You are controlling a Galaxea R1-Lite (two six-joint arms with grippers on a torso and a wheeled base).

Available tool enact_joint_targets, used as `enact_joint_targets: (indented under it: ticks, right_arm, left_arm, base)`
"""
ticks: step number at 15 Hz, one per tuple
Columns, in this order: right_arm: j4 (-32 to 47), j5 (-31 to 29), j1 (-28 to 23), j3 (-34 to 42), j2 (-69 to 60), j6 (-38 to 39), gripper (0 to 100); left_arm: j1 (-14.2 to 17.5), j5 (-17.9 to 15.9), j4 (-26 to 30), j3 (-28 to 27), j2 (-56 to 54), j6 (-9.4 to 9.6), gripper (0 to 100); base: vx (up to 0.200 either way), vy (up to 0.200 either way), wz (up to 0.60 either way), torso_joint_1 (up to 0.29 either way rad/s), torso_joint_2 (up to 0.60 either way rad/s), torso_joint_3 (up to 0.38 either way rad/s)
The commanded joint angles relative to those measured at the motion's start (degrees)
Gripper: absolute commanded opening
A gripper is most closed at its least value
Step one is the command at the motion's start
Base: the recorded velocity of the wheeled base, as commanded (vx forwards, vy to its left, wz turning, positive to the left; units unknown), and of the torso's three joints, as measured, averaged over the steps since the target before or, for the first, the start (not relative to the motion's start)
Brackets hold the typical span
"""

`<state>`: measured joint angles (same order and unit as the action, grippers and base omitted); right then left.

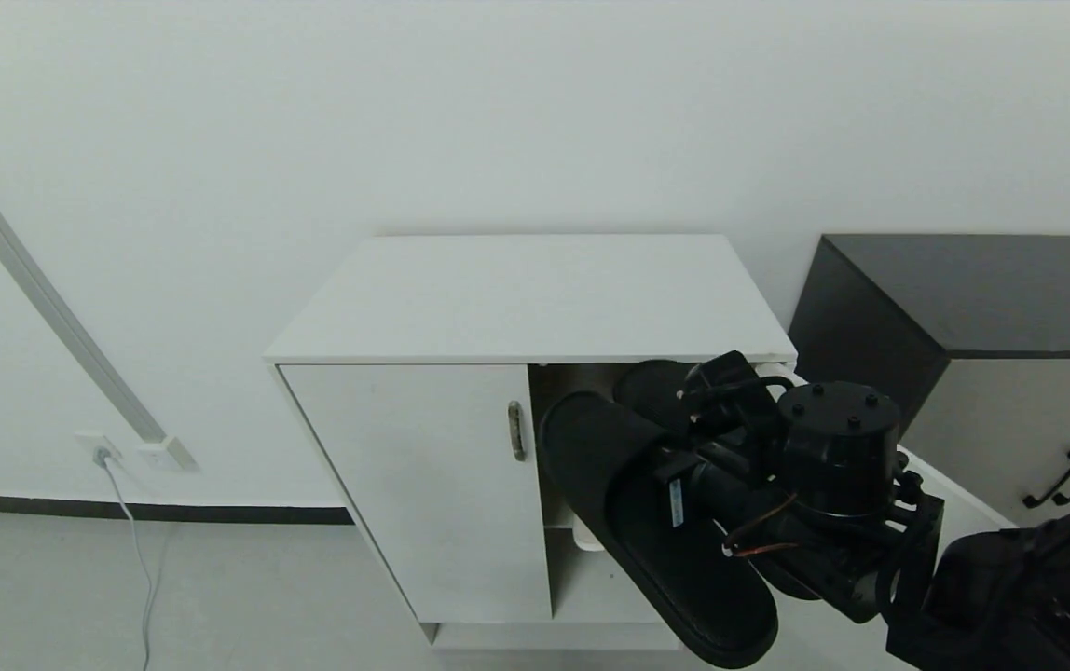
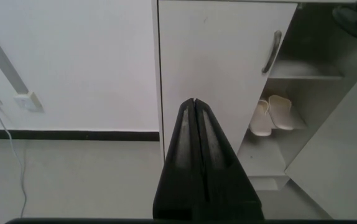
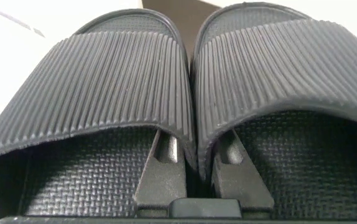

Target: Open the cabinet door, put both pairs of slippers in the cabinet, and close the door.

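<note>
**Asker:** Two pairs to shelve: where does each one stand?

**Me:** One pair of pale cream soft slippers lies on a lower shelf inside the white wooden cabinet. The other pair, ribbed black rubber slides, is in my right gripper. Its fingers are tucked under the straps and clamped on the two inner walls pressed together. From my head, the slides hang at 5 o'clock from the cabinet top, just before the open right bay.

**Asker:** And the other arm?

**Me:** My left gripper is empty, fingers pressed together, facing the closed left door.

**Asker:** Which step is this?

**Me:** Loading the second pair, I judge. Next I should carry the toes in at 12 o'clock onto a free shelf, let go and back out, then swing the open door shut
</note>
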<state>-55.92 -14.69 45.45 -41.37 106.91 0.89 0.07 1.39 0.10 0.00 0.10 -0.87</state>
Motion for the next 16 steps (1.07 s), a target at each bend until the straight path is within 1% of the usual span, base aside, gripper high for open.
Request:
enact_joint_targets:
  ticks: [1,9,16]
  right_arm:
    - [0.0,0.0,0.0,0.0,0.1,0.0,0]
    - [-1.6,-0.1,0.0,0.2,1.2,-0.1,0]
    - [-1.9,-0.1,0.0,0.2,1.6,-0.1,0]
  left_arm:
    - [0.0,0.0,0.0,0.0,0.0,-0.01,0]
    - [0.0,0.0,0.0,0.0,0.0,-0.01,0]
    - [0.0,0.0,0.0,0.0,0.0,-0.01,0]
  base:
    - [0.0,0.0,0.0,-0.227,0.55,0.325]
    - [0.0,0.0,0.0,-0.207,0.53,0.322]
    - [0.0,0.0,0.0,-0.159,0.48,0.325]
